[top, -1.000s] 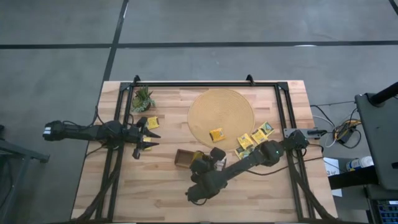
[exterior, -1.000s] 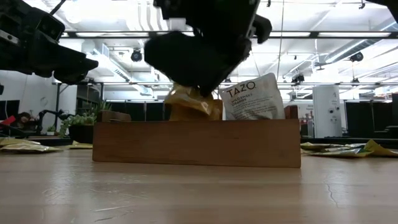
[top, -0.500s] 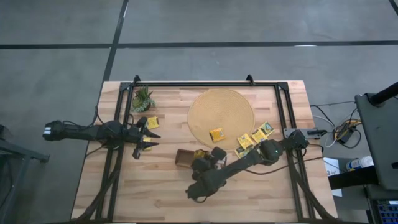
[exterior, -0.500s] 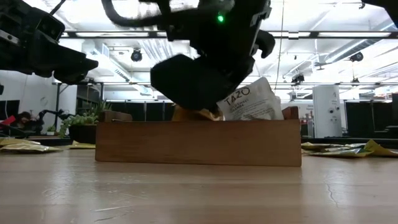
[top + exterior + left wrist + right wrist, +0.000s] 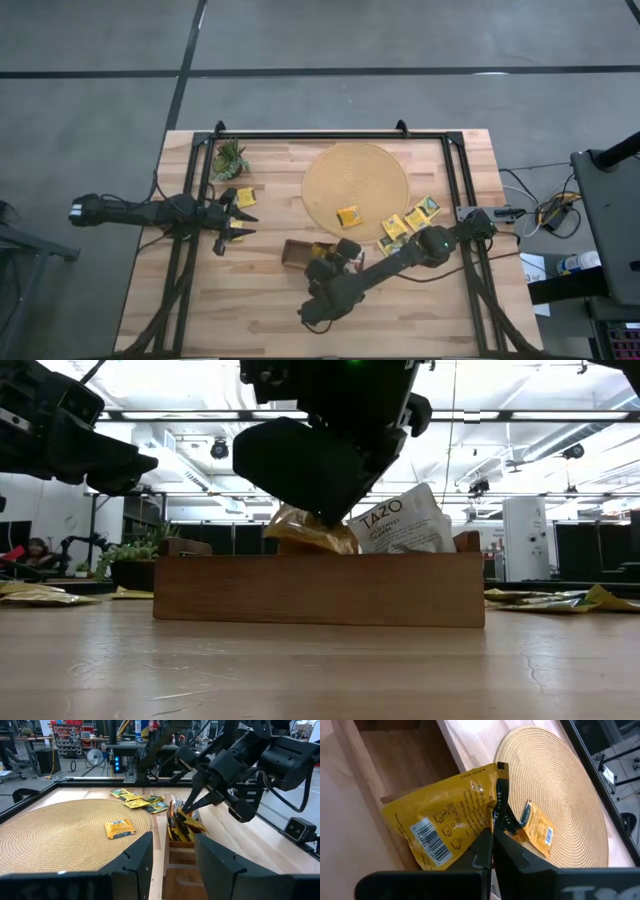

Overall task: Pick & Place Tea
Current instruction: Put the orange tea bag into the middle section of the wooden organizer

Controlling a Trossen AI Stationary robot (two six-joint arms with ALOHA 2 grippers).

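Note:
My right gripper (image 5: pixel 334 262) hangs over the right end of the dark brown oblong tray (image 5: pixel 297 253) and is shut on a yellow tea sachet (image 5: pixel 445 820). A white sachet (image 5: pixel 400 523) leans inside the tray (image 5: pixel 315 588) beside it. One yellow sachet (image 5: pixel 348 216) lies on the round woven mat (image 5: pixel 355 180), and several more (image 5: pixel 405 222) lie on the wood at the mat's right. My left gripper (image 5: pixel 240 217) waits open at the table's left, next to two yellow sachets (image 5: pixel 243 198). My right gripper pinches the yellow sachet by its upper edge (image 5: pixel 496 817) between the two shut fingers (image 5: pixel 482 845), coming slanting down from above. The sachet is crumpled and hangs below the fingers; its lower part (image 5: pixel 312 538) is inside the tray, behind the tray's near wall.
A small green spiky plant (image 5: pixel 229 159) stands at the far left corner. A black metal frame (image 5: pixel 330 135) runs around the table and carries both arms. Bare wood lies near the table's front edge (image 5: pixel 250 320).
My right gripper dipped toward the tray and then rose a little, staying shut on the yellow sachet, which sank into the tray and came up again. The white sachet in the tray stayed leaning.

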